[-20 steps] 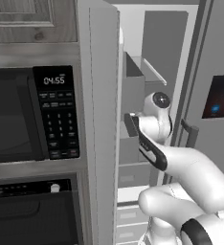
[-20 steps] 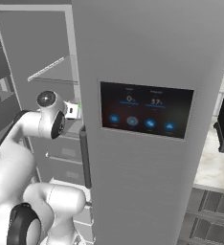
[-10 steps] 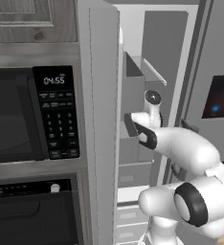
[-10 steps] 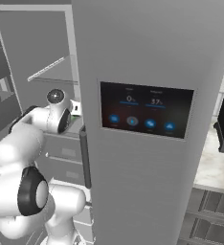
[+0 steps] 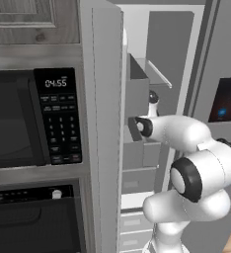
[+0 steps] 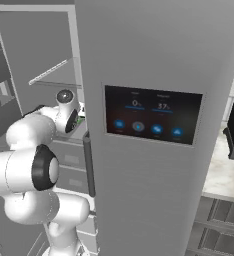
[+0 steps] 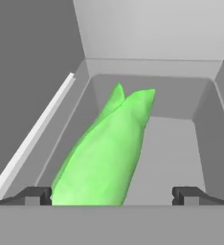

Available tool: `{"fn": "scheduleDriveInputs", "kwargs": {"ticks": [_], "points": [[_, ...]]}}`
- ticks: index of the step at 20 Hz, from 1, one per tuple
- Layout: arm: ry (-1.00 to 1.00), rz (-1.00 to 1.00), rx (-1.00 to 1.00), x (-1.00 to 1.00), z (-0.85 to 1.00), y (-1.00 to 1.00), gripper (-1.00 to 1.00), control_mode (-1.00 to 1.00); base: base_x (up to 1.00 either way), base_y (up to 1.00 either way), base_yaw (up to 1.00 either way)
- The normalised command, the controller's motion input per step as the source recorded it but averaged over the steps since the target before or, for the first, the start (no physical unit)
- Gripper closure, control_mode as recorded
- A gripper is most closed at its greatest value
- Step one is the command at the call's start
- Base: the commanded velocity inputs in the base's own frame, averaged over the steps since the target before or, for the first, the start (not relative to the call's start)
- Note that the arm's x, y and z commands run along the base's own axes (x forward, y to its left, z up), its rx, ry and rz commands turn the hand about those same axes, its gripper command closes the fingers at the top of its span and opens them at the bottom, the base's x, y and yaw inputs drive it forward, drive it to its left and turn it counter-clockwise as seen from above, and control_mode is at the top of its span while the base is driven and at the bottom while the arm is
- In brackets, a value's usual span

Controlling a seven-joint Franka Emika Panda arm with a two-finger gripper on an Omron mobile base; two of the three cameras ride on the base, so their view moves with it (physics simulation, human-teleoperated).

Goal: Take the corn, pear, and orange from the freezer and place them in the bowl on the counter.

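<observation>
One long bright-green corn in its leafy husk (image 7: 104,158) lies in a grey bin inside the tall grey steel freezer (image 6: 154,60). My gripper (image 7: 111,196) is spread wide, holding nothing. The corn looks light and stiff; I'd pinch its middle.

The white arm (image 6: 34,150) reaches into the open freezer (image 6: 154,165) beside its blue-lit dispenser panel (image 6: 151,115).

The white arm folds at the elbow and reaches into the freezer (image 5: 157,74) interior. Its gripper (image 7: 113,195) points down into a freezer bin, fingertips (image 7: 35,195) spread wide apart.
</observation>
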Motion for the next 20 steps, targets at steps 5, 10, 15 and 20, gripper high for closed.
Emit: {"fn": "scheduleDriveInputs", "kwargs": {"ticks": [5, 10, 15, 20], "points": [[0.01, 0.00, 0.00, 0.34, -0.23, 0.16, -1.00, -1.00, 0.00, 0.00, 0.00], [0.05, -0.01, 0.00, 0.18, -0.21, 0.19, -1.00, -1.00, 0.00, 0.00, 0.00], [0.01, -0.03, 0.00, 0.11, -0.33, 0.04, -1.00, -1.00, 0.00, 0.00, 0.00], [0.00, 0.00, 0.01, 0.10, -0.53, 0.01, 1.00, -1.00, 0.00, 0.00, 0.00]]}}
